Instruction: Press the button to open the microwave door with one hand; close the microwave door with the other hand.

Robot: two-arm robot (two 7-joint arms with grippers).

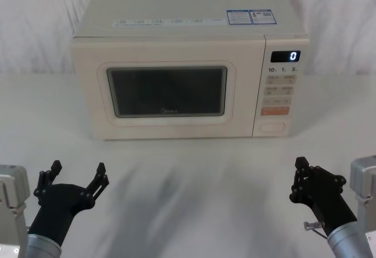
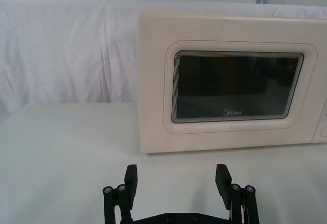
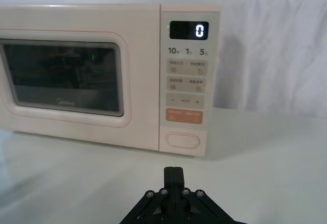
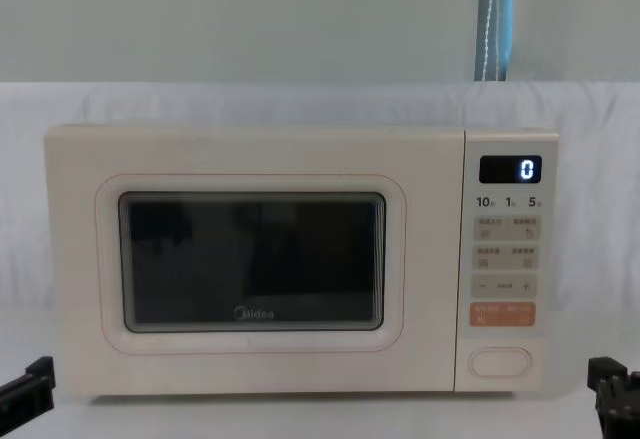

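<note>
Microwave door (image 1: pixel 167 92) sitting shut at 12 o'clock, "Midea" under its window; button (image 1: pixel 272 126) at panel's foot, display reading "0"; left gripper (image 1: pixel 77 173) hovering at 7 o'clock, fingers spread; right gripper (image 1: pixel 301 167) hovering at 5 o'clock, fingers pressed together; bare table (image 1: pixel 194 181) lying between.

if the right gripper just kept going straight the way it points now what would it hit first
Probably the button: the right gripper, shut, points at the bottom of the microwave's control panel, with bare table between. Depth is hard to judge.

The scene is evenly and brightly lit from above, soft blurred shadows being cast on the white surface (image 1: pixel 194 181) ahead of both arms, while faint reflections are seen in the microwave door (image 3: pixel 64 76) glass.
</note>
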